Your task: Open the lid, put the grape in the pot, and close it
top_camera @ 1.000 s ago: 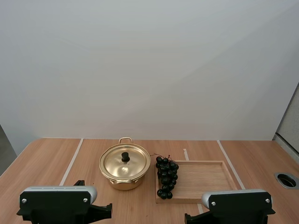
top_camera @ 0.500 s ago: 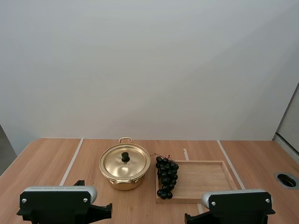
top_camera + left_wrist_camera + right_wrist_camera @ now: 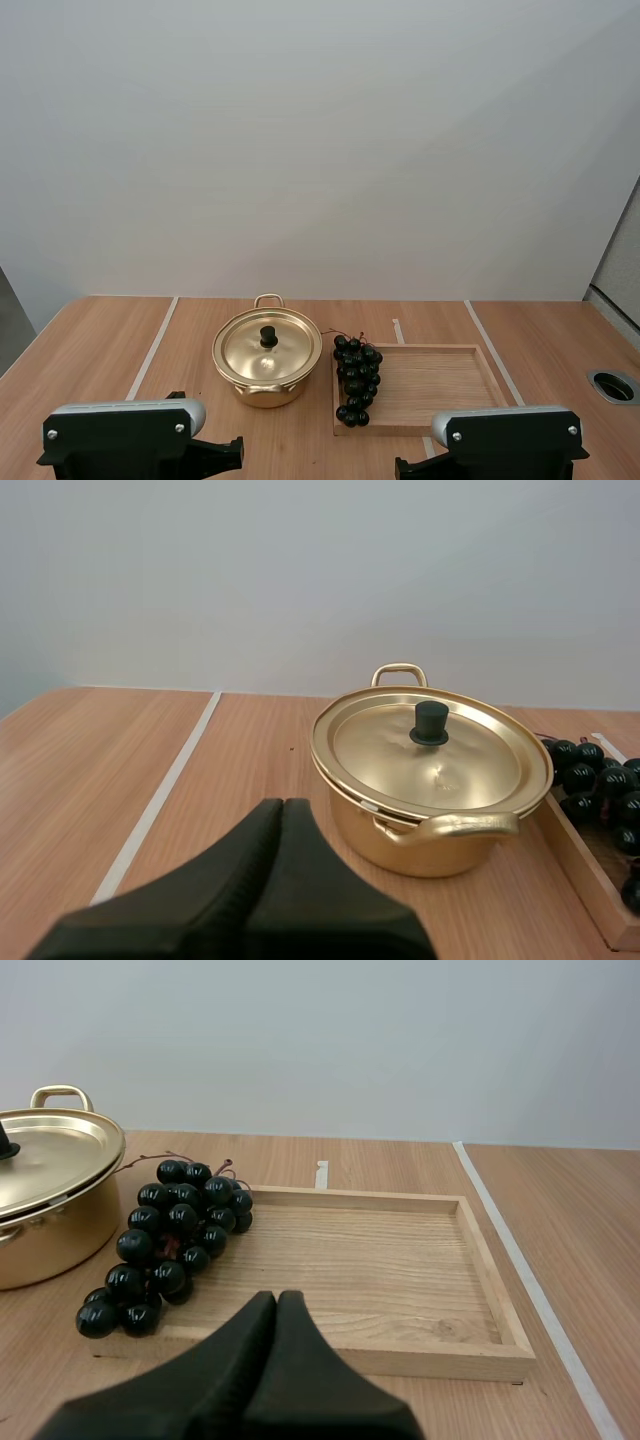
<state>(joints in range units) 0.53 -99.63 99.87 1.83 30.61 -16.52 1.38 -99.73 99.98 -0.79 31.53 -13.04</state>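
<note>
High cam: behind and above both arm bases, looking forward and down over the table. The pot, grapes and tray sit mid-field, well off from the lens. Left wrist cam: low, facing forward over the left gripper, pot close ahead. Right wrist cam: low, facing forward over the right gripper, tray and grapes close ahead. All three views share the pot and grapes.

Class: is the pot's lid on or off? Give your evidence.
On: the lid sits level on the pot, its black knob upward.
</note>
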